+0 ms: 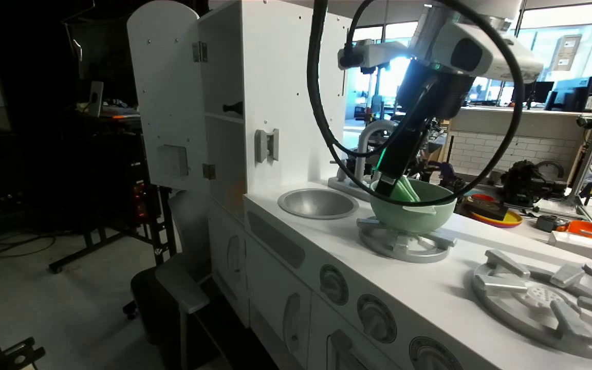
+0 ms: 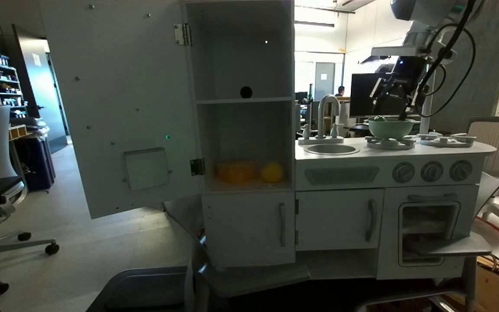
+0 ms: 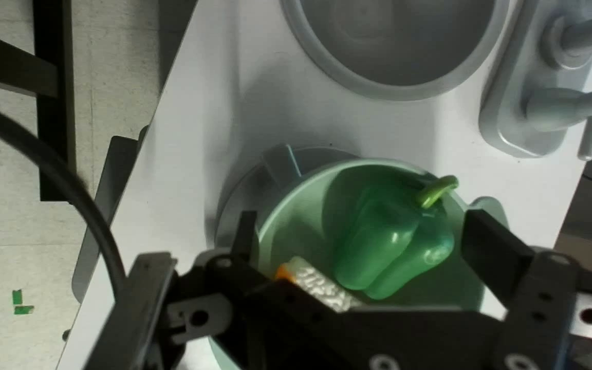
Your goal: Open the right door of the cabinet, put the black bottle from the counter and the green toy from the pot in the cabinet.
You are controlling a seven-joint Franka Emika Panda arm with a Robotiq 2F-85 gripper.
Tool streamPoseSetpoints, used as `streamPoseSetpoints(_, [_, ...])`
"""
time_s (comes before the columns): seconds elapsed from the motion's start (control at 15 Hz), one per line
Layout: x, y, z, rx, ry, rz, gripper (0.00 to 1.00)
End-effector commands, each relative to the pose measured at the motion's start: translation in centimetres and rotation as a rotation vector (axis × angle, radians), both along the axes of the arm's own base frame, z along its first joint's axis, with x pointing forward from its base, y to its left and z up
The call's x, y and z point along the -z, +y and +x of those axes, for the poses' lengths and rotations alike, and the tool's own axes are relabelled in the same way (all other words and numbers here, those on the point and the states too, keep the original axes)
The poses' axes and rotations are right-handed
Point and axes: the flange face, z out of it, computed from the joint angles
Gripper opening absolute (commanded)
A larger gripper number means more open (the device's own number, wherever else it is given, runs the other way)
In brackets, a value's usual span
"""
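The green toy, a pepper (image 3: 393, 241) with a light green stem, lies in the pale green pot (image 3: 296, 205). The pot (image 1: 414, 218) stands on a burner on the white counter (image 1: 321, 236). My gripper (image 3: 368, 239) is open over the pot, one finger on each side of the pepper, not holding it. Its fingertips are at the pot's rim in both exterior views (image 1: 387, 186) (image 2: 389, 111). The cabinet (image 2: 241, 52) stands open, its door (image 2: 124, 86) swung out. A black bottle (image 1: 233, 107) lies on the upper shelf; only its round black end (image 2: 246, 92) shows in an exterior view.
A white bumpy item with an orange end (image 3: 321, 282) lies in the pot. An orange block (image 2: 235, 171) and yellow ball (image 2: 272, 172) sit in the lower compartment. The sink (image 1: 317, 203) and faucet (image 2: 328, 112) stand between pot and cabinet. A black cable (image 1: 321, 118) loops around the arm.
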Motion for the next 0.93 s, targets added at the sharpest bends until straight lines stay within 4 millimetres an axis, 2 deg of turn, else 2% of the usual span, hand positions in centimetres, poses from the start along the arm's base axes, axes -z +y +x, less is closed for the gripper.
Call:
streamPoseSetpoints(0.0, [-0.9,-1.0,0.6,0.035,-0.032,0.026,1.0])
streamPoseSetpoints(0.07, [-2.5,-0.3,0.6,0.041,-0.035,0.02,1.0])
streamPoseSetpoints(0.2, [-1.5,-1.9,0.8,0.055,-0.05,0.028,1.0])
streamPoseSetpoints(0.27, [-3.1,-1.2,0.8,0.06,-0.05,0.022,1.0])
streamPoseSetpoints(0.33, [-2.9,-1.3,1.0,0.064,-0.053,0.022,1.0])
streamPoseSetpoints(0.4, [-1.6,-2.3,1.2,0.072,-0.059,0.026,1.0])
streamPoseSetpoints(0.47, [-3.1,-1.5,1.4,0.077,-0.063,0.012,1.0])
streamPoseSetpoints(0.53, [-3.3,-1.3,1.5,0.083,-0.06,0.009,1.0])
streamPoseSetpoints(0.6, [-1.4,-2.3,1.8,0.086,-0.064,0.015,1.0])
streamPoseSetpoints(0.73, [-2.5,-1.0,2.2,0.094,-0.058,0.008,1.0])
streamPoseSetpoints(0.8, [-0.8,-1.7,2.4,0.096,-0.058,0.015,1.0])
streamPoseSetpoints(0.87, [-0.1,-1.8,2.7,0.097,-0.054,0.016,1.0])
